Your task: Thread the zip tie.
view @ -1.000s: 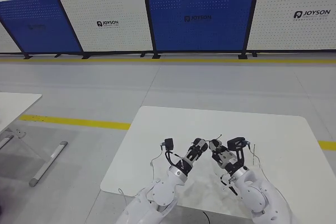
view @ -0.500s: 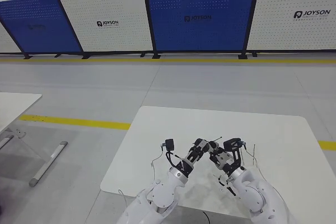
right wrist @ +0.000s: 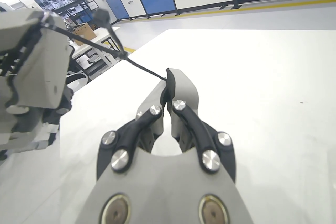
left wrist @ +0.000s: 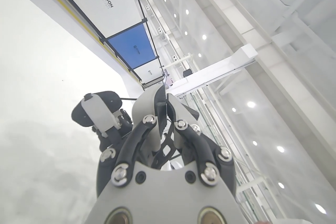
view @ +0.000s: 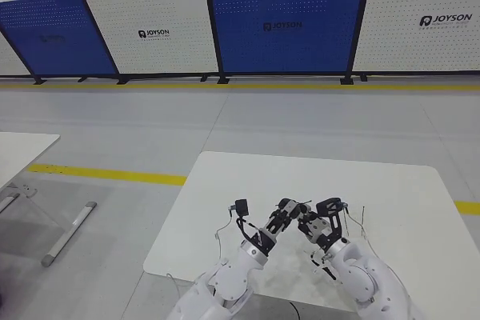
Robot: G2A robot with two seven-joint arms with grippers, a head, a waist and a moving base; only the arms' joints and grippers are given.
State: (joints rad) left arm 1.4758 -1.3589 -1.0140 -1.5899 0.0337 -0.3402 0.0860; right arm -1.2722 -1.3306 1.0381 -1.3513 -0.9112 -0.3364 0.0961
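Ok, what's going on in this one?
Both arms hold a black zip tie above the white table. The right claw is shut on one end of the strap, and the left claw, close beside it, is shut on the other. The strap runs taut between them, and the head stands up on a short length branching off near the middle. Whether the tail has passed through the head cannot be told.

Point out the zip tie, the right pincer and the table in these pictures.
zip tie [right wrist: 143, 68]: right wrist view, on its thin black strap.
right pincer [right wrist: 168, 80]: right wrist view, between its closed fingertips.
table [right wrist: 249, 72]: right wrist view, on the bare white top.
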